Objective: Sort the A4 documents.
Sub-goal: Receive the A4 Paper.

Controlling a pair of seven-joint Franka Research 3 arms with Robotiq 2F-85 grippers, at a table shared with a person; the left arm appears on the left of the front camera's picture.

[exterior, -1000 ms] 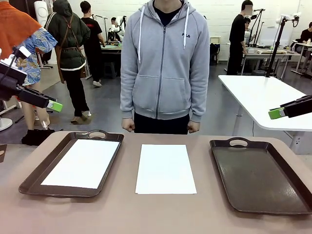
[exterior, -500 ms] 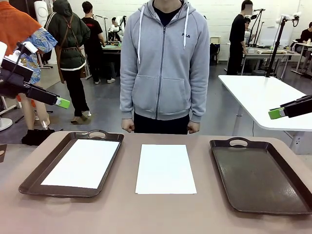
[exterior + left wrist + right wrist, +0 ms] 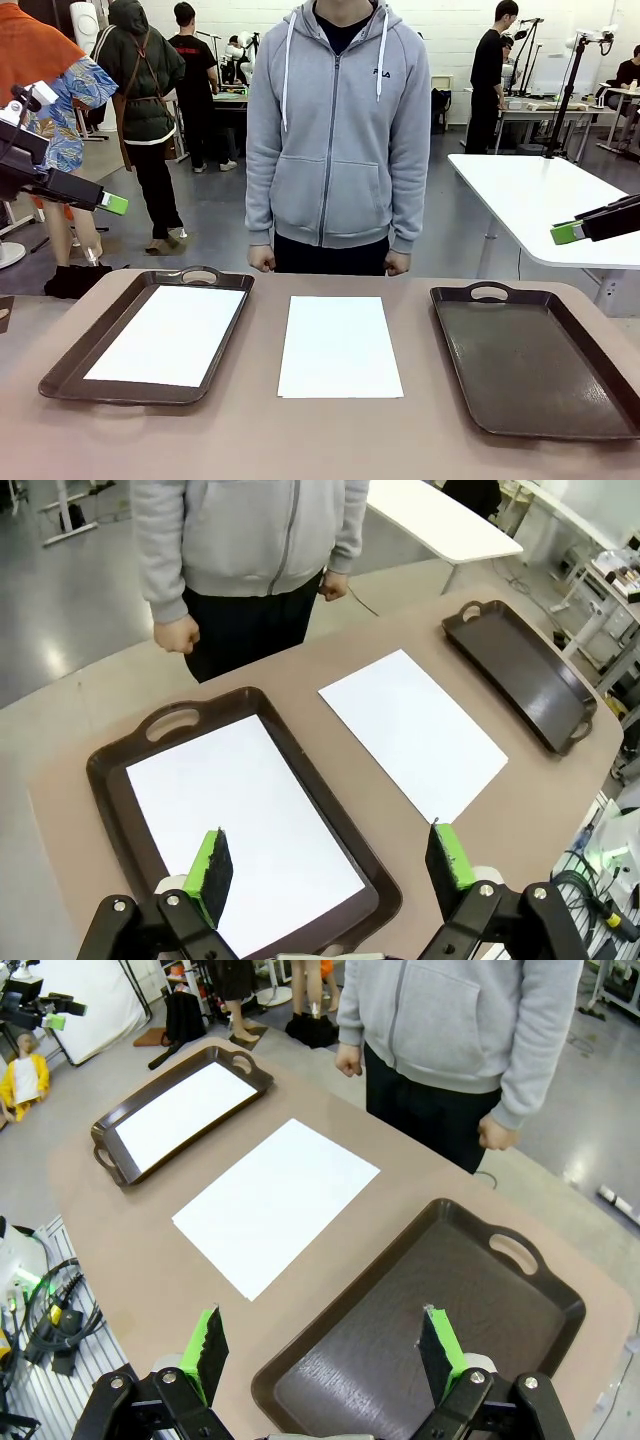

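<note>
One white A4 sheet (image 3: pixel 167 333) lies flat inside the left brown tray (image 3: pixel 62 375). A second sheet (image 3: pixel 339 345) lies bare on the table's middle, in front of the standing person. My left gripper (image 3: pixel 113 203) hangs high off the table's left edge, open and empty; in its wrist view the left gripper (image 3: pixel 328 832) looks down on the sheet in the tray (image 3: pixel 240 825) and the loose sheet (image 3: pixel 412 732). My right gripper (image 3: pixel 567 233) hovers high at the right, open; from its wrist the right gripper (image 3: pixel 321 1315) looks down on the empty right tray (image 3: pixel 430 1320) and the loose sheet (image 3: pixel 275 1203).
The empty brown handled tray (image 3: pixel 540 360) takes up the table's right side. The person (image 3: pixel 338 130) stands at the far edge with both fists (image 3: pixel 262 258) near the table rim. A white table (image 3: pixel 540 200) stands behind on the right.
My left gripper swung slightly right, then back left and a little higher. The right arm, the sheets and the person have stayed still.
</note>
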